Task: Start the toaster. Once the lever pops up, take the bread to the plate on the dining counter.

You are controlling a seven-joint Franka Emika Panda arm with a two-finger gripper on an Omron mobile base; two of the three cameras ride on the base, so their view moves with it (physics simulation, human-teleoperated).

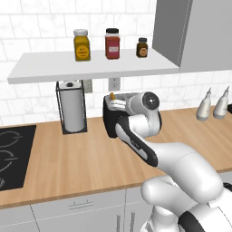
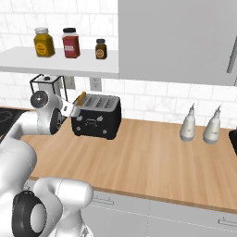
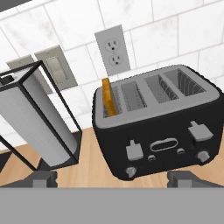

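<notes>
Four long slots run front to back across the top of the toaster [image 3: 159, 118], which stands on the wooden desk [image 2: 152, 157] against the tiled wall, its lever face toward the arm. One bread [image 3: 108, 97] slice stands upright on edge in the leftmost slot, poking above it. Just in front, the pincer [image 3: 113, 178] hovers with its jaws spread wide, holding nothing. Left of the toaster stands a paper-towel holder [image 3: 37, 124].

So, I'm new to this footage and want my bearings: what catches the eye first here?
The black toaster on the wood counter against the tiled wall, with an orange-brown bread slice standing out of its end slot. The open gripper faces its front levers; a paper-towel holder stands beside it, and three jars line the shelf above.
</notes>
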